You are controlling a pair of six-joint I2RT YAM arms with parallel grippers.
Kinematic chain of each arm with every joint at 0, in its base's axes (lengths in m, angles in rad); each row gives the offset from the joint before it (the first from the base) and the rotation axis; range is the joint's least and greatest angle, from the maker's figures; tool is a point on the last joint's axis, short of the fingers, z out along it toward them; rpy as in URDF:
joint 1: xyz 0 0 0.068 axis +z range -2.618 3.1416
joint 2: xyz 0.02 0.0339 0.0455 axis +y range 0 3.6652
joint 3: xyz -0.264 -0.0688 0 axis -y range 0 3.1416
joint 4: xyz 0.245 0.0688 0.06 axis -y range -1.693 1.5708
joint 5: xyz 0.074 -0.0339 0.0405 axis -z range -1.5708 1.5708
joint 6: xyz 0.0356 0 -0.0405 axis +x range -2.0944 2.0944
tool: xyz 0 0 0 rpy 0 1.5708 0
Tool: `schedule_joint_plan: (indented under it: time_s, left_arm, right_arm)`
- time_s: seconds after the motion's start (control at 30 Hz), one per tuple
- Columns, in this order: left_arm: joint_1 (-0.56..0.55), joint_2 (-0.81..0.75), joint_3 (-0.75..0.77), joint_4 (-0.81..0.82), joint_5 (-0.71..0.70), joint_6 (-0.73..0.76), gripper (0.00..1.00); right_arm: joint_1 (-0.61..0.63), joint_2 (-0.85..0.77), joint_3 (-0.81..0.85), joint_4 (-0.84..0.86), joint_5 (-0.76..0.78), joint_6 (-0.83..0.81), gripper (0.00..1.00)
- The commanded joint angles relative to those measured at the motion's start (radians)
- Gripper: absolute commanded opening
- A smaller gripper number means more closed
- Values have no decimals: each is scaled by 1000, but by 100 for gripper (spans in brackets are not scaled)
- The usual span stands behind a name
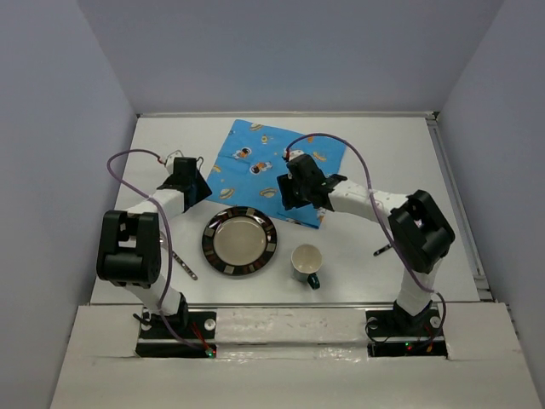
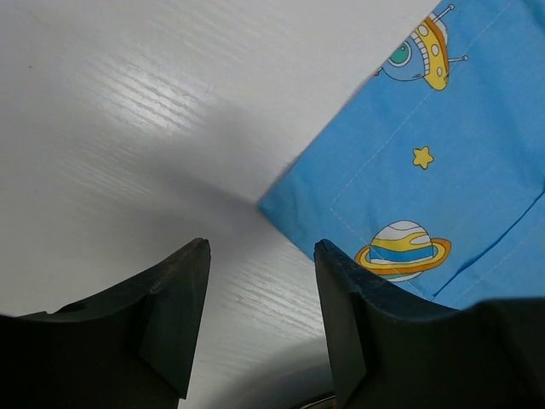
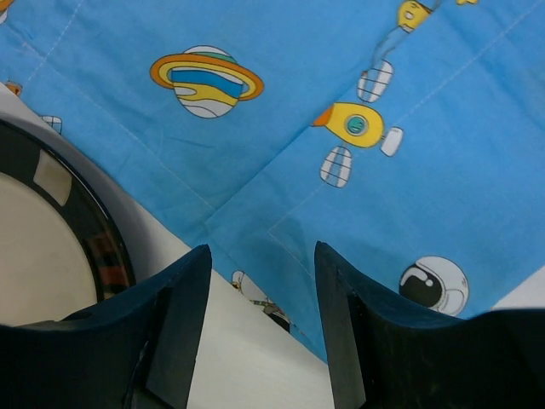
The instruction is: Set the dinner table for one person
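Top external alone shows mug; wrist views: left claw spread, right claw spread over mat.

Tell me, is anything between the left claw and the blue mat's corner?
Nothing visible. The open left claw hangs over the bare white table, with a corner of the blue mat just ahead of its gap.

One table; one plate; one mug, right of plate; one blue mat, behind plate; two utensils, one left of plate, other utensil far right.
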Motion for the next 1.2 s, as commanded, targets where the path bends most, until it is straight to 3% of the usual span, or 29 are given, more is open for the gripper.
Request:
schedule_joint_plan:
  time_s: [0.0,0.17,0.4,0.77,0.97,1.17]
  left_arm:
    - [5,27,6,26,-27,-58,62]
    - [7,37,3,56,-18,-67,62]
    - [7,41,-12,84,8,-73,63]
    - [5,44,-15,108,35,-77,61]
    - [5,47,-20,121,39,-77,60]
    - [5,64,-18,127,45,-80,60]
  right_arm:
    - [55,65,121,-83,111,-76,57]
    - [77,128,158,-91,137,-90,56]
    - [95,198,215,-111,138,-95,44]
    - [126,245,255,-139,195,-95,50]
    - [147,231,247,-146,212,-95,38]
    - [156,241,244,-157,212,-82,41]
